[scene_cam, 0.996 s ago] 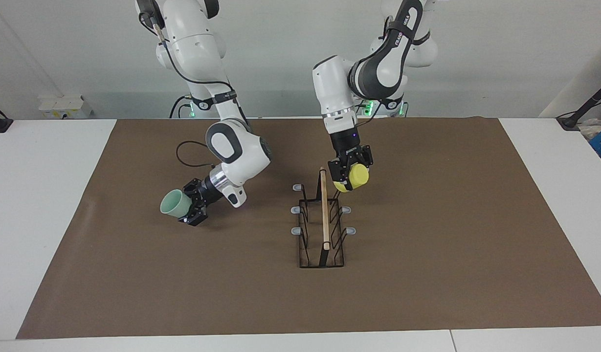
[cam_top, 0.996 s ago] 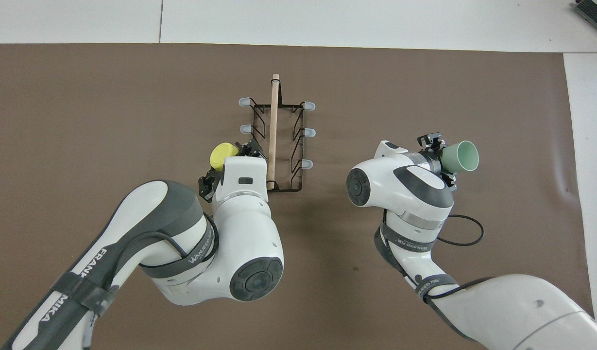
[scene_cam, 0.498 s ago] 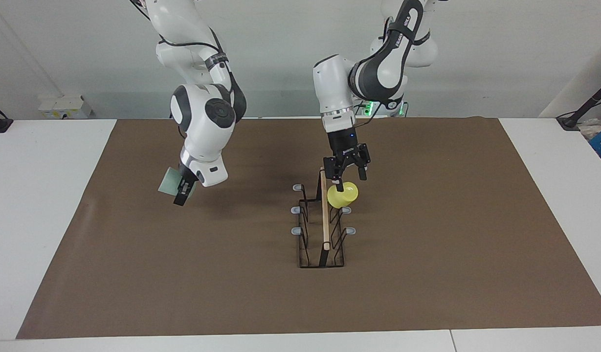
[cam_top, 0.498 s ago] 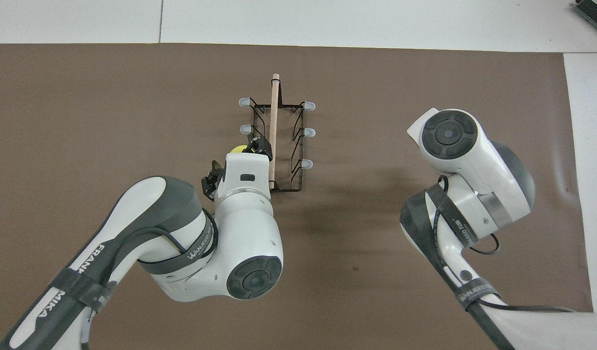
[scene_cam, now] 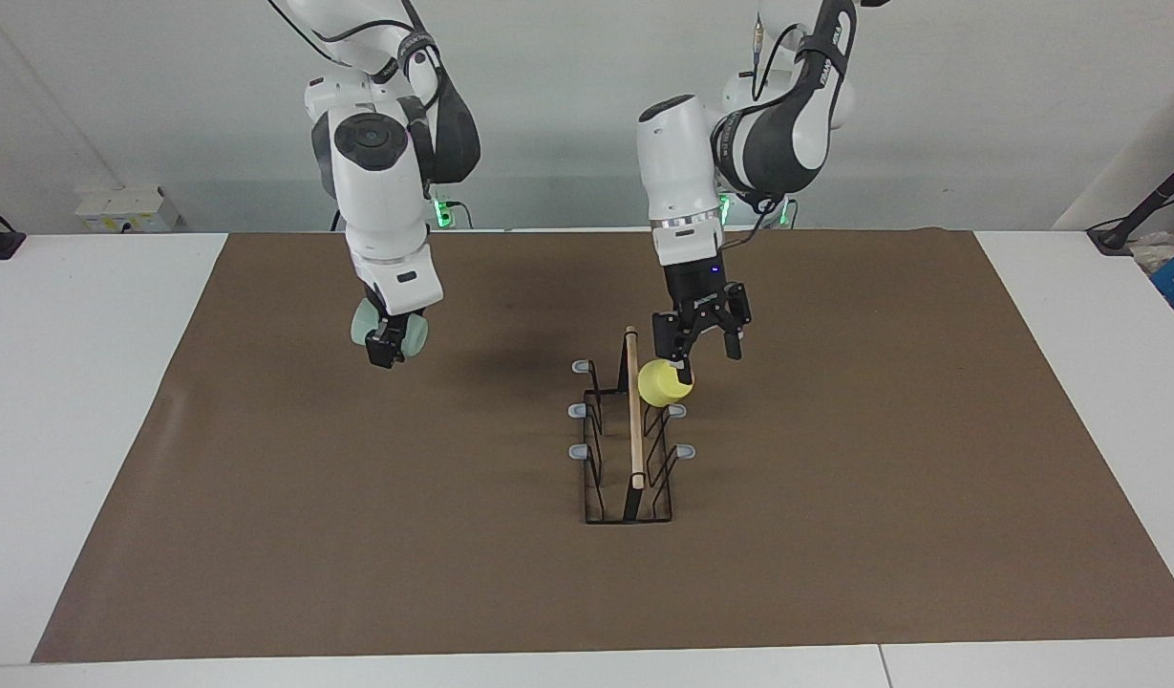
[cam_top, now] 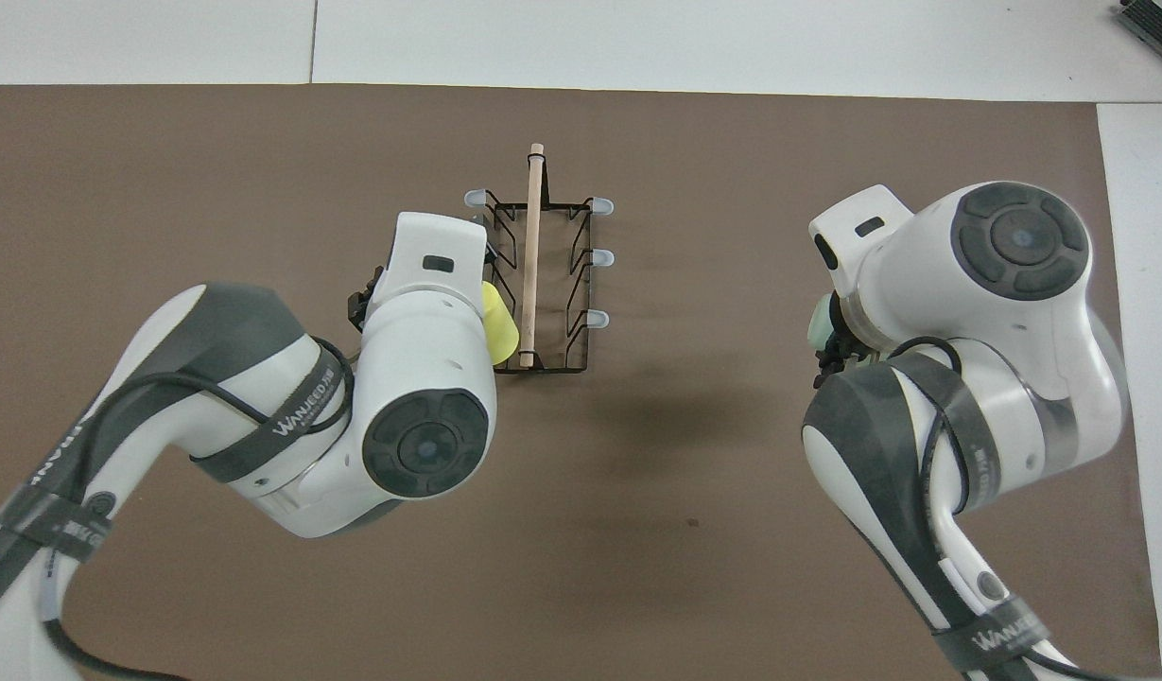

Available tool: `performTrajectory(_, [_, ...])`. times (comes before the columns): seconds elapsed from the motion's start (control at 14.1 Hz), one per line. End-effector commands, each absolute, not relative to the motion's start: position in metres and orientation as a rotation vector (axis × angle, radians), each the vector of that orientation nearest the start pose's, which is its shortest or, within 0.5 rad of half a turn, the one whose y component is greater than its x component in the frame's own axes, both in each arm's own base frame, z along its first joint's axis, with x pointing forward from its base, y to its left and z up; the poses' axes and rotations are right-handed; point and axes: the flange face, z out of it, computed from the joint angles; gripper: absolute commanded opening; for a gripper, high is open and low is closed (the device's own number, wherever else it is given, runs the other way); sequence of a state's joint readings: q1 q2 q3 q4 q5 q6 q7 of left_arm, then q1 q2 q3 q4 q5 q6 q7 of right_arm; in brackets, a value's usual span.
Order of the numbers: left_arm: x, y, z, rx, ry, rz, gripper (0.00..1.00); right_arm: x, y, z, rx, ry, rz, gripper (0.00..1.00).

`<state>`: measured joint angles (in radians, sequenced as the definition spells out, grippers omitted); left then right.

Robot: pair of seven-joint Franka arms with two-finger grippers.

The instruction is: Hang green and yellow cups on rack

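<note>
The black wire rack [scene_cam: 632, 420] with its wooden top bar stands mid-mat; it also shows in the overhead view [cam_top: 533, 255]. The yellow cup [scene_cam: 663, 382] sits tilted on the rack's peg nearest the robots, on the left arm's side, partly hidden under the arm in the overhead view [cam_top: 500, 317]. My left gripper [scene_cam: 704, 350] is open just above the cup, one finger close to it. My right gripper [scene_cam: 388, 342] is shut on the mint green cup [scene_cam: 413, 334] and holds it high over the mat toward the right arm's end. Only a sliver of the green cup [cam_top: 816, 326] shows from overhead.
A brown mat [scene_cam: 835, 497] covers most of the white table [scene_cam: 80, 401]. Five grey-tipped pegs of the rack are bare, for instance one on the right arm's side [scene_cam: 577, 410]. A white box [scene_cam: 118, 205] lies at the table's corner beside the right arm.
My left gripper opened and drew up off the yellow cup, which now rests on the peg. My right arm rose and swung the green cup upward and a little toward the rack.
</note>
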<state>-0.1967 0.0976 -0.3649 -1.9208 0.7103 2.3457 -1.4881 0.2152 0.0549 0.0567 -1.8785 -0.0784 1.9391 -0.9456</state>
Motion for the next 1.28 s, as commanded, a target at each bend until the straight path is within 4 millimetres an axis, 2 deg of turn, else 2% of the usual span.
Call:
performTrajectory(0.0, [0.552, -0.279, 0.503, -2.915, -0.603, -0.857, 1.00, 0.550, 0.159, 0.497, -2.547, -1.762, -0.129, 0.00])
performTrajectory(0.21, [0.562, -0.230, 0.531, -2.959, -0.483, -0.787, 1.00, 0.546, 0.169, 0.511, -2.482, -1.637, -0.236, 0.00])
performTrajectory(0.36, [0.570, -0.192, 0.547, -3.019, -0.400, -0.731, 1.00, 0.546, 0.165, 0.520, -2.366, -1.587, -0.336, 0.00])
performTrajectory(0.5, [0.573, -0.153, 0.558, -3.065, -0.263, -0.634, 1.00, 0.553, 0.134, 0.522, -2.250, -1.543, -0.453, 0.00])
performTrajectory(0.71, [0.584, -0.100, 0.583, -3.143, -0.009, -0.500, 1.00, 0.556, 0.110, 0.530, -2.159, -1.461, -0.576, 0.00])
performTrajectory(0.78, [0.587, -0.082, 0.596, -3.172, 0.054, -0.465, 1.00, 0.556, 0.105, 0.527, -2.116, -1.444, -0.621, 0.00])
performTrajectory(0.92, [0.596, -0.050, 0.608, -3.198, 0.127, -0.390, 1.00, 0.552, 0.103, 0.528, -2.005, -1.428, -0.742, 0.00])
performTrajectory(1.07, [0.593, -0.040, 0.621, -3.196, 0.227, -0.302, 1.00, 0.549, 0.101, 0.529, -1.931, -1.429, -0.828, 0.00])
performTrajectory(1.21, [0.581, -0.031, 0.624, -3.192, 0.336, -0.189, 1.00, 0.541, 0.101, 0.524, -1.885, -1.376, -0.935, 0.00])
